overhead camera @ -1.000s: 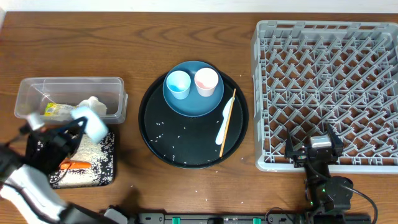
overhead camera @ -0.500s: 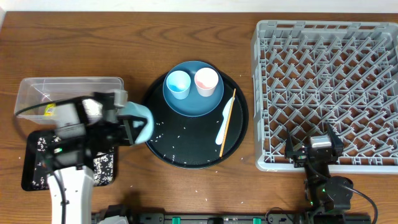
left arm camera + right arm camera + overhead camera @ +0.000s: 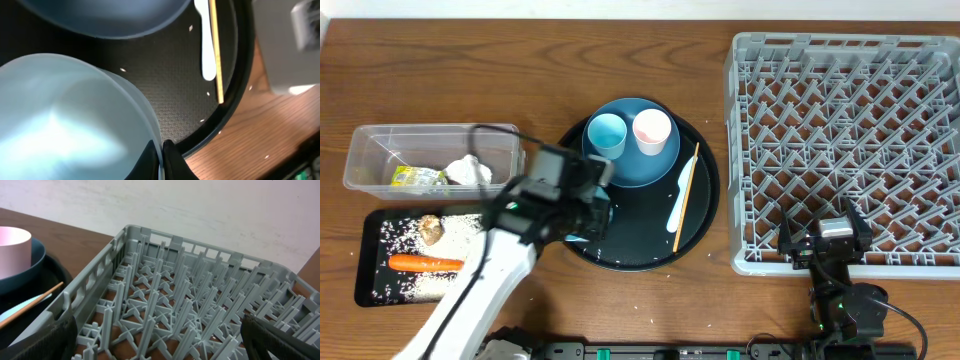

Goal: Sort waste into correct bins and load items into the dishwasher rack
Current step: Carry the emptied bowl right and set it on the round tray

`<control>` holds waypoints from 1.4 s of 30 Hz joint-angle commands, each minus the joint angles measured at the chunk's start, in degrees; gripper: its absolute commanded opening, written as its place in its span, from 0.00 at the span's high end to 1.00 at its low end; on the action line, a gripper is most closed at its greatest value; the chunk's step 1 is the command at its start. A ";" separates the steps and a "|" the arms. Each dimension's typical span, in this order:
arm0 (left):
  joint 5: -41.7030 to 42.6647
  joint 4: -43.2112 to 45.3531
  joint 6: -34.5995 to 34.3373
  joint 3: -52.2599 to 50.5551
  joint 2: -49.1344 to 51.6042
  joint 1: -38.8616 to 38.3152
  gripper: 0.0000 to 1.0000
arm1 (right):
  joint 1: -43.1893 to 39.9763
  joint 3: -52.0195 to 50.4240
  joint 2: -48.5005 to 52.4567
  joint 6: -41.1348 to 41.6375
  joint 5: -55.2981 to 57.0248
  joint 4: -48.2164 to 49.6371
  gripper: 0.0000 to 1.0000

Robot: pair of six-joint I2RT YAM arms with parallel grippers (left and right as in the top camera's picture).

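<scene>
My left gripper (image 3: 161, 150) is shut on the rim of the white bowl (image 3: 65, 115), holding it over the left part of the round black tray (image 3: 620, 250). In the overhead view the gripper (image 3: 572, 200) mostly hides the bowl. The dark blue plate (image 3: 630, 165) carries the light-blue cup (image 3: 606, 133) and pink cup (image 3: 652, 130). The white knife (image 3: 677, 205) and chopstick (image 3: 687, 195) lie beside the plate. The carrot (image 3: 425, 264) and food scraps (image 3: 431, 229) lie in the shallow black tray (image 3: 370, 280). The wrapper (image 3: 417, 178) and tissue (image 3: 468, 170) lie in the clear tub (image 3: 430, 140). My right gripper (image 3: 160, 340) is open at the front edge of the rack (image 3: 850, 150).
Rice grains are scattered on the round black tray and in the shallow black tray. The right wrist view shows the pink cup (image 3: 12, 250) and the chopstick tip (image 3: 30, 307) left of the rack wall. Bare wooden table lies behind the tub and tray.
My left arm swung right from over the shallow black tray to the round black tray, carrying the bowl. The carrot and scraps now show in the shallow tray. The right arm has not moved.
</scene>
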 commanded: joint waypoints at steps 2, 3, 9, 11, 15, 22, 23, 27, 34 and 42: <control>-2.73 1.88 -1.75 1.16 5.81 -4.37 0.94 | -0.31 -0.09 0.02 -0.31 0.13 -0.17 0.01; -2.73 2.32 -2.08 1.16 6.91 -5.18 0.94 | -0.31 -0.09 0.02 -0.31 0.13 -0.17 0.01; -3.98 3.58 -2.97 1.16 11.72 -8.74 0.89 | -0.31 -0.09 0.02 -0.31 0.13 -0.17 0.01; -4.44 3.61 -2.99 1.16 12.48 -9.20 0.86 | -0.31 -0.09 0.02 -0.31 0.13 -0.17 0.01; -4.42 3.63 -2.99 1.18 12.46 -9.25 0.64 | -0.31 -0.09 0.02 -0.31 0.13 -0.17 0.01; -4.17 3.41 -2.99 2.05 10.16 -9.25 0.42 | -0.31 -0.09 0.02 -0.31 0.13 -0.17 0.01; -4.20 3.41 -2.99 2.43 9.53 -9.25 0.42 | -0.31 -0.09 0.02 -0.31 0.13 -0.17 0.01; -4.22 3.61 -2.97 4.85 5.66 -9.22 0.43 | -0.31 -0.09 0.02 -0.31 0.13 -0.17 0.01; -5.75 12.09 -1.88 8.87 0.17 -9.22 0.43 | -0.31 -0.09 0.02 -0.31 0.13 -0.17 0.01; -19.37 16.61 -6.38 13.68 3.50 -6.08 0.46 | -0.31 -0.09 0.02 -0.31 0.13 -0.17 0.01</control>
